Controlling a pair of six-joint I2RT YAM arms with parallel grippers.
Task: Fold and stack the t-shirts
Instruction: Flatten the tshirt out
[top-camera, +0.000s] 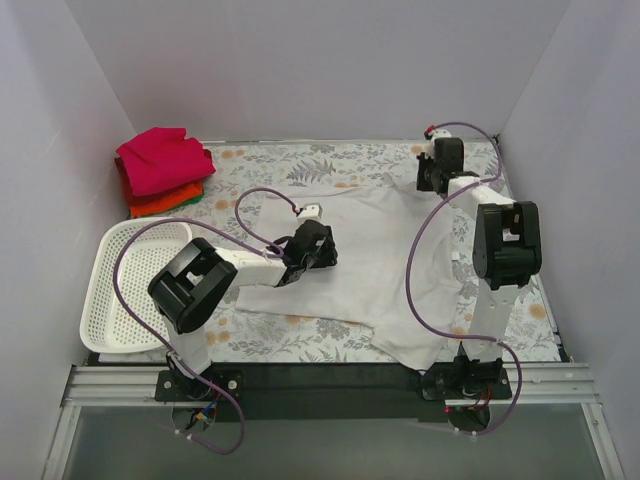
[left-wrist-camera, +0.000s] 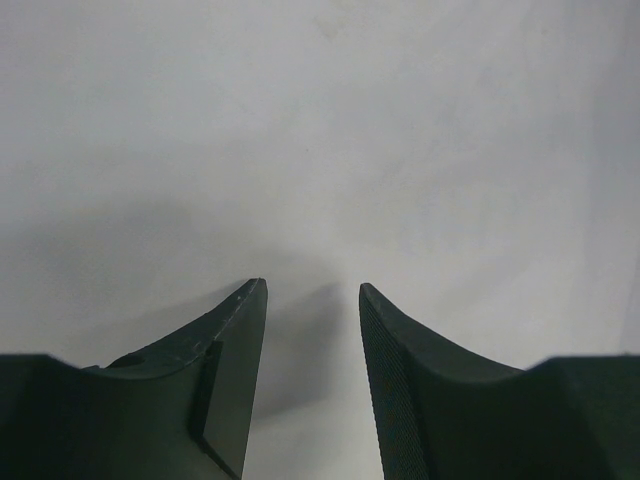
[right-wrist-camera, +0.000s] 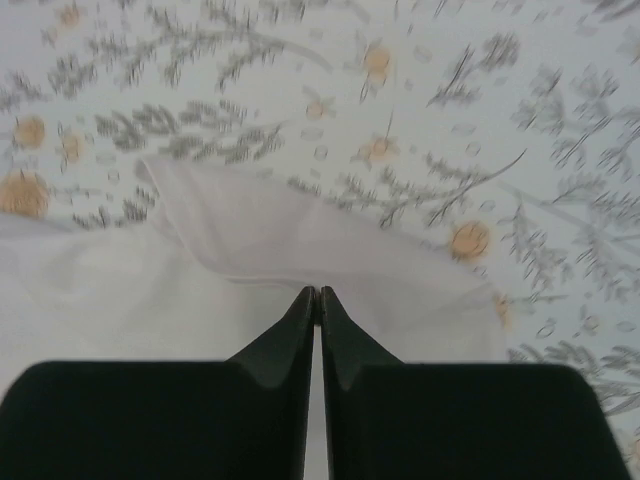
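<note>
The white t-shirt (top-camera: 380, 250) lies spread on the floral tablecloth (top-camera: 300, 160). My left gripper (top-camera: 322, 246) is low over the shirt's left part. It is open and empty, and in the left wrist view (left-wrist-camera: 312, 288) only white cloth (left-wrist-camera: 320, 130) shows between the fingers. My right gripper (top-camera: 432, 180) is at the shirt's far right corner. In the right wrist view (right-wrist-camera: 317, 291) it is shut on a folded-over hem of the white t-shirt (right-wrist-camera: 250, 240). A folded magenta-pink shirt (top-camera: 160, 158) tops a stack at the back left, over a red-orange one (top-camera: 160, 206); a green edge (top-camera: 197, 199) barely shows.
A white mesh basket (top-camera: 110, 290) stands at the left front, next to my left arm. Grey walls close in the table on three sides. Purple cables loop over both arms. The floral cloth (right-wrist-camera: 450, 90) shows beyond the shirt's edge.
</note>
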